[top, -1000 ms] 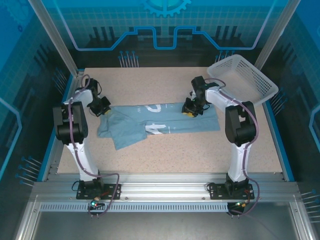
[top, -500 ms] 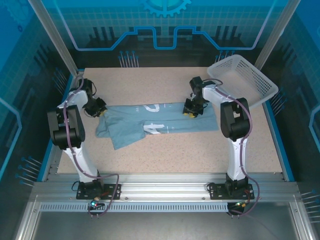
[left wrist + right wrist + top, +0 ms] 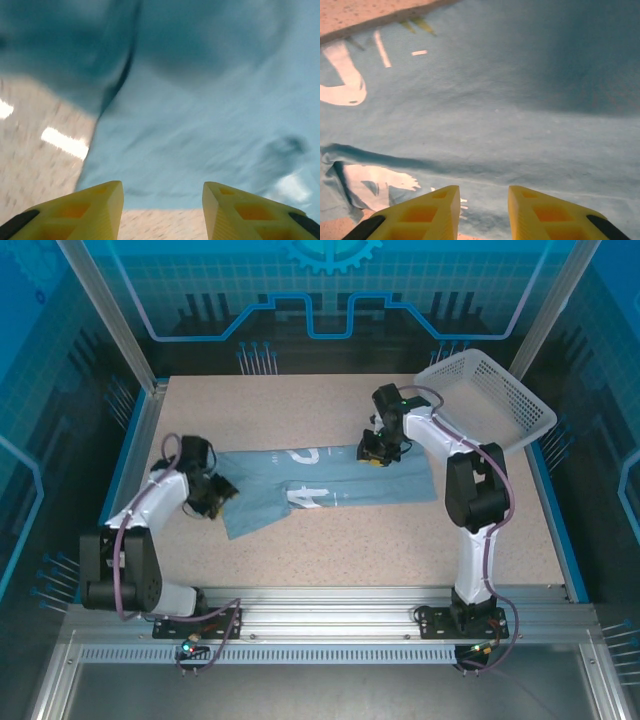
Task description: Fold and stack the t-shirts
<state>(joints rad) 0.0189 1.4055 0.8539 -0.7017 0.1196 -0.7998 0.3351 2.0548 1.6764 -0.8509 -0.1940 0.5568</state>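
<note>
The left hand (image 3: 212,498) is hovering with its yellow fingers (image 3: 95,205) standing apart and gripping nothing. The near-left hem of the t-shirt (image 3: 330,485) is lying just ahead of its fingertips, with bare worktop (image 3: 350,550) showing between them. This wrist view is blurred, so the dark crease ahead of the hand may be a sleeve fold or only a shadow. The shirt is lying flat and partly folded along its length, stretching from the left hand across to the right hand (image 3: 375,452), white print facing up. The right hand is sitting over the shirt's far edge, its fingers (image 3: 545,215) parted a little, cloth lying smooth beneath them and nothing pinched. Beyond this hand and to its right, a white lattice basket (image 3: 500,400) is resting tilted. The fabric is looking soft, light and limp, likely to sag and drag rather than hold shape, so taking it at a hem or corner, pinching both layers together, seems wisest
</note>
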